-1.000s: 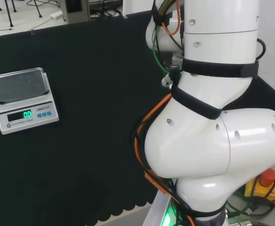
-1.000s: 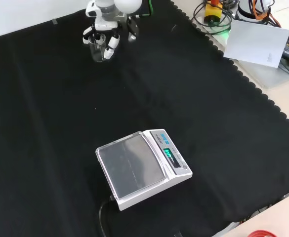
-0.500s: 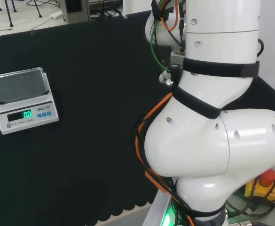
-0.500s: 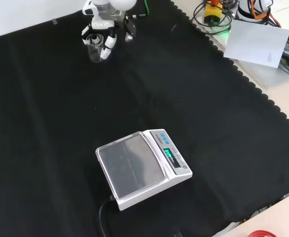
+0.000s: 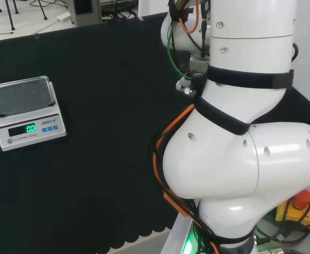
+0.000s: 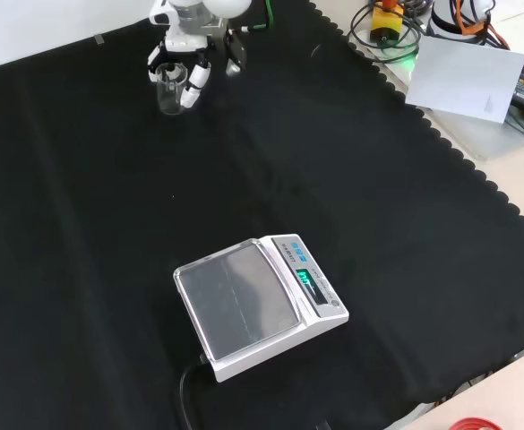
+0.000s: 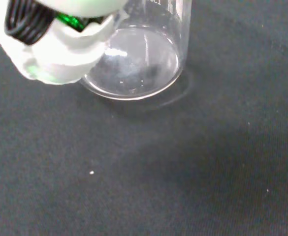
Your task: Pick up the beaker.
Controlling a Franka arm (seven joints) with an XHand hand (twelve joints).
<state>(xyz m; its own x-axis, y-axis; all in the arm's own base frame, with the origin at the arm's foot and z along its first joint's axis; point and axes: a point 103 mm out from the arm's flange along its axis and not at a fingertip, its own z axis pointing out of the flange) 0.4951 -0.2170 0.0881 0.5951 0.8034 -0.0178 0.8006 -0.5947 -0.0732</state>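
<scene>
Well apart from the scale [image 6: 260,305] — hand [image 6: 179,55] clasps the beaker [image 6: 168,92].

My counter [image 6: 405,269] lies under black cloth [image 6: 82,224] with a scalloped hem. In the front view, pale bare surface shows past that hem at the right, carrying a white sheet of paper [image 6: 472,79] and tangled cables [image 6: 396,27]. In the head view, a light floor [image 5: 22,18] and dark chair legs [image 5: 9,13] lie beyond the cloth's far edge.
</scene>
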